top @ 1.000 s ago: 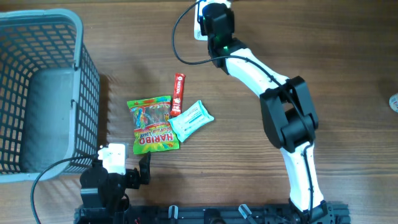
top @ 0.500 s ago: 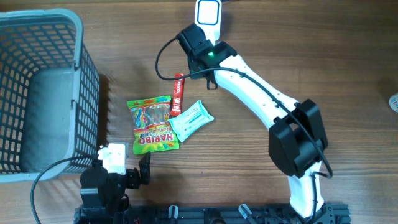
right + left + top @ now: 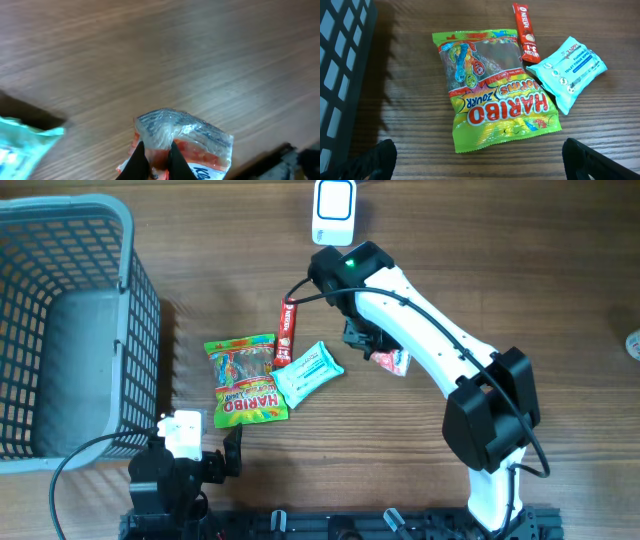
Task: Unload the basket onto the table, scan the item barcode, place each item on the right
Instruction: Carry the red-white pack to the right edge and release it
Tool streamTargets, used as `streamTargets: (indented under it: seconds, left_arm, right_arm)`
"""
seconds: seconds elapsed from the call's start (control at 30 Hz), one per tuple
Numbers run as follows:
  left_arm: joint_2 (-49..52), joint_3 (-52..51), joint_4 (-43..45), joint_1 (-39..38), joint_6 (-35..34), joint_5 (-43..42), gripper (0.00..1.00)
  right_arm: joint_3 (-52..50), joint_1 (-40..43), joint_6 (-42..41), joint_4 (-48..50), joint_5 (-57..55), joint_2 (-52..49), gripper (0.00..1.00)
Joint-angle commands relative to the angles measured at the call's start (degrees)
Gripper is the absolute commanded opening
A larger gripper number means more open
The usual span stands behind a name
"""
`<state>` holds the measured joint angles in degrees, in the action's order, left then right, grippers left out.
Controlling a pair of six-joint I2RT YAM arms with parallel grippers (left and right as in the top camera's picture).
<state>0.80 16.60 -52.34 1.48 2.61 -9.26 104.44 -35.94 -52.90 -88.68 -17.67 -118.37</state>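
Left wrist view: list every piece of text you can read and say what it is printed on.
"HARIBO", "Worms", "ZOUR": on the green and yellow gummy sweets bag, upside down in this view.
"NESCAFE" and a large "3": on the slim red stick sachet.
"FLUSHABLE", as far as it can be made out: on the light blue wipes pack. Its other lines are too small to read.

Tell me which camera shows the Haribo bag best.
Left wrist: the Haribo bag sits large mid-frame, lying flat, its lettering clear though upside down. Overhead shows it whole but small. The right wrist view misses it.
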Motion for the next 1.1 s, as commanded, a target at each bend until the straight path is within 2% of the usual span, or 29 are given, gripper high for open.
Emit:
streamTargets:
  seconds: [0.0, 0.23, 0.4, 0.73, 0.93, 1.07]
  left_arm:
    - [-0.5, 0.0, 0.2, 0.3, -0.5, 0.1, 1.00]
    - [-0.5, 0.0, 0.2, 0.3, -0.5, 0.1, 1.00]
    - [-0.5, 0.0, 0.2, 0.3, -0.5, 0.1, 1.00]
    - [-0.5, 0.0, 0.2, 0.3, -0.5, 0.1, 1.00]
    - [-0.5, 0.0, 0.2, 0.3, -0.5, 0.1, 1.00]
    - [-0.5, 0.0, 0.2, 0.3, -0.5, 0.1, 1.00]
  right_arm:
    - [0.3, 0.2, -5.2, -3.5, -5.1, 4.6, 0.04]
    - [0.3, 0.3, -14.8, -3.5, -14.1, 13.6, 0.04]
    - [0.3, 2.1, -14.8, -3.4, -16.6, 13.9, 0.04]
    - [0.1, 15.7, -14.8, 4.7, -17.9, 13.8, 0.05]
    - [-0.3, 17.4, -14.8, 7.7, -18.8, 13.7, 0.05]
    - [-4.4, 18.5, -14.8, 11.1, -20.5, 13.6, 0.05]
